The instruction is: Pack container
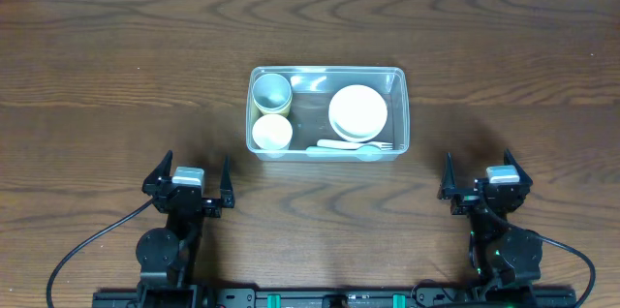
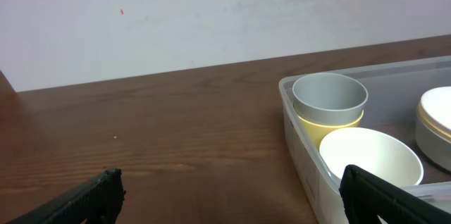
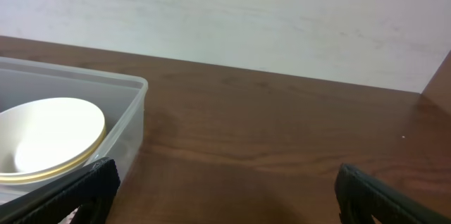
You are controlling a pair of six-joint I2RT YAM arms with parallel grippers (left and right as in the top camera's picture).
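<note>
Overhead: the clear, round-cornered rectangular plastic container [image 1: 403, 114] sits centrally on the dark grained wooden table [image 1: 116, 56], apart from the left gripper [image 1: 192, 180] and right gripper [image 1: 480, 177], both spread wide and empty. Left wrist: a smooth grey cup [image 2: 330, 97] nested in a yellow one. Right wrist: a round white bowl [image 3: 49, 136] inside.

1. Dark wood-grain surface [image 1: 116, 56] beneath the left tool [image 1: 197, 161] and right tool [image 1: 478, 158].
2. Grey cup [image 1: 272, 89] nested in a yellow cup [image 2: 331, 122], ahead and right of the left tool.
3. White cup [image 1: 272, 133], nearer the left tool than that pair.
4. White bowl [image 1: 357, 112] stacked in a yellow bowl [image 3: 42, 175], ahead and left of the right tool.
5. White fork [image 1: 360, 144] and pale spoon [image 1: 344, 152], side by side.
6. White wall [image 2: 211, 13] beyond.
</note>
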